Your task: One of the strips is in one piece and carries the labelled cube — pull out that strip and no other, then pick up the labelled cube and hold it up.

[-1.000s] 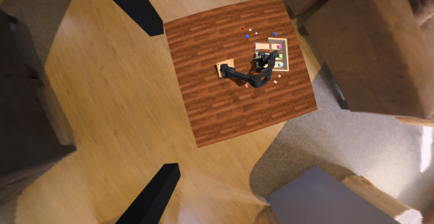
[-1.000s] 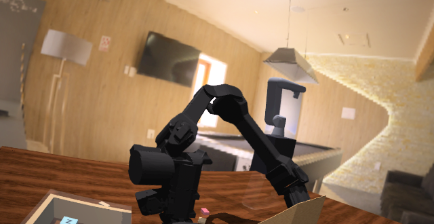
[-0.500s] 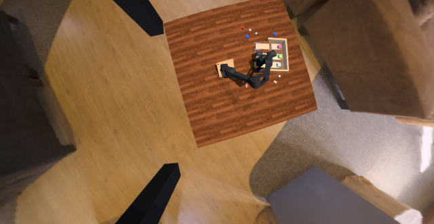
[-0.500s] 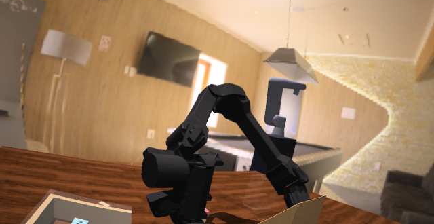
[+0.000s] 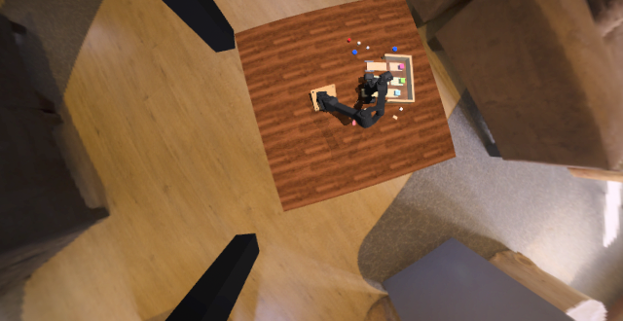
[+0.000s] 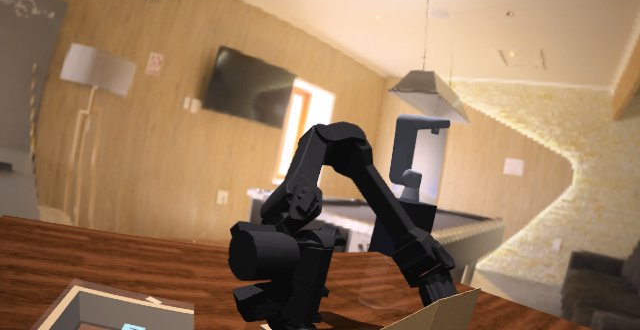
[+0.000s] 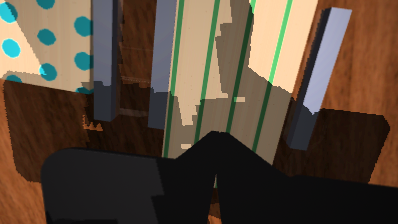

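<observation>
My gripper [image 7: 218, 140] is shut and empty. In the wrist view its fingertips are over the near part of a pale strip with green stripes [image 7: 192, 75]; height or contact cannot be told. A pale strip with teal dots [image 7: 62, 55] lies to the left. In the top view, three strips run into a tray [image 5: 410, 79]: the top strip [image 5: 376, 66] leads to a magenta cube [image 5: 401, 66], the middle to a green cube [image 5: 402, 81], the lower to a light blue cube [image 5: 397, 92] [image 6: 133, 327] with a dark mark. The arm hides parts of the middle and lower strips.
Blue-grey rails [image 7: 105, 55] [image 7: 162, 65] [image 7: 325, 70] flank the strips. Small blue [image 5: 354, 53] [image 5: 394, 49], red [image 5: 348, 40] and white [image 5: 359, 43] pieces lie beyond the tray's upper side. A pink piece [image 5: 354, 123] is beside the arm. The tray's walls [image 6: 135, 300] stand up around the cubes.
</observation>
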You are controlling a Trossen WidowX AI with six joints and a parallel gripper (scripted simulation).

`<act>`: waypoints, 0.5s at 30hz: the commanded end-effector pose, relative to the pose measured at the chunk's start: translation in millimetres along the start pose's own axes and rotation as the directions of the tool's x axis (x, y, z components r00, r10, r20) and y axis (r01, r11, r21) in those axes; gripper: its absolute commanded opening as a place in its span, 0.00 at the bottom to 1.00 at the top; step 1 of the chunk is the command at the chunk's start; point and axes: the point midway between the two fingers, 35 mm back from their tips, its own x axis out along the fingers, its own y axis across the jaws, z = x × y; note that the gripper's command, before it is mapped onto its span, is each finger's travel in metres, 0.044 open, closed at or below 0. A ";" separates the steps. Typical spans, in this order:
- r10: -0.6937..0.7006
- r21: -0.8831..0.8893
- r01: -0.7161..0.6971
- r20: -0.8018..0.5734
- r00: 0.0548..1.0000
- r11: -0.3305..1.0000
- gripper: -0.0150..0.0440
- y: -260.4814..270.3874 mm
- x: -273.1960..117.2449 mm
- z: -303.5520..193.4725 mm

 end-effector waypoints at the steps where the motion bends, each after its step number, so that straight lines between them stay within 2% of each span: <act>1: -0.002 -0.004 0.002 -0.023 1.000 1.000 0.25 -0.3 5.3 -12.0; 15: -0.002 -0.005 0.002 -0.024 1.000 1.000 0.25 0.4 5.4 -33.5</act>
